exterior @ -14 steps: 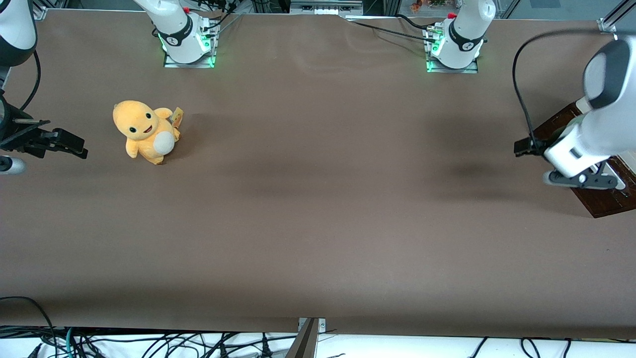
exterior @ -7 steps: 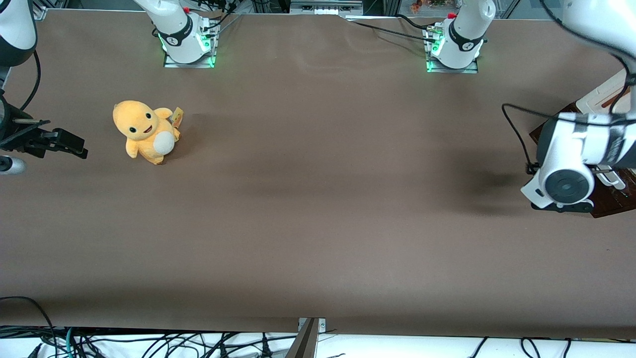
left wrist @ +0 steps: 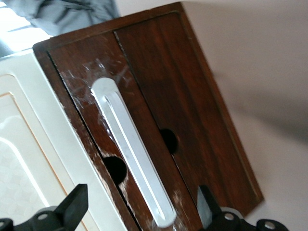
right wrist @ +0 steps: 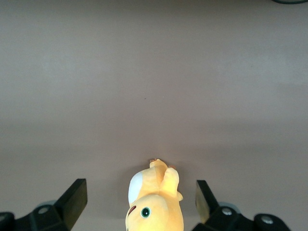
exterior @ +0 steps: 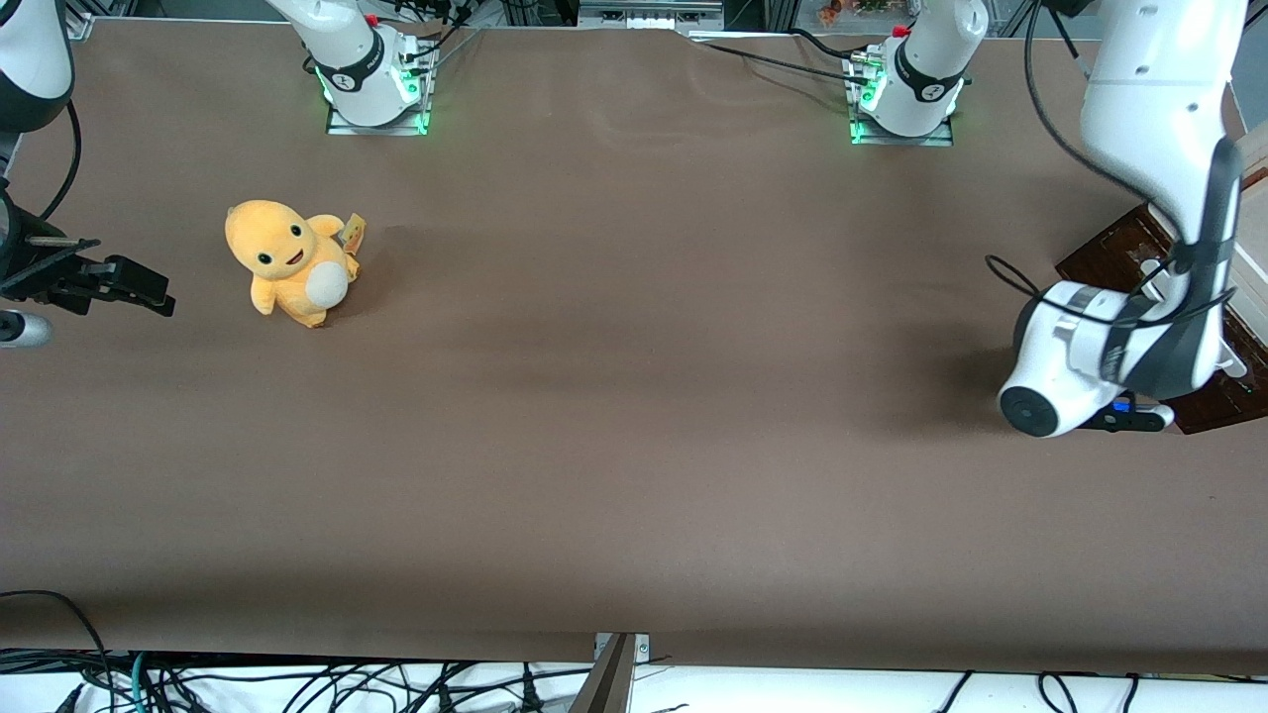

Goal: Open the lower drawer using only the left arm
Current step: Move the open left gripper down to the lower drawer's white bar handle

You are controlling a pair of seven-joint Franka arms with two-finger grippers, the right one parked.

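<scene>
The left arm (exterior: 1154,149) holds its gripper (left wrist: 142,211) just before the lower drawer (left wrist: 183,120), fingers (left wrist: 74,207) spread apart astride its white handle (left wrist: 132,151).

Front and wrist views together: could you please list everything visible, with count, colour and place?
Lower drawer: one, dark brown wood front, closed, at the working arm's end of the table.
Bar handle: one, white, along the drawer front.
Cream panel: one, cream, beside the drawer front.
Plush toy: one, orange-yellow with a white belly, toward the parked arm's end.
Table: one, brown covering.
Left arm: one, white with dark grey bands, bent over the drawer.
Gripper: one, black, open, facing the handle without touching it.
</scene>
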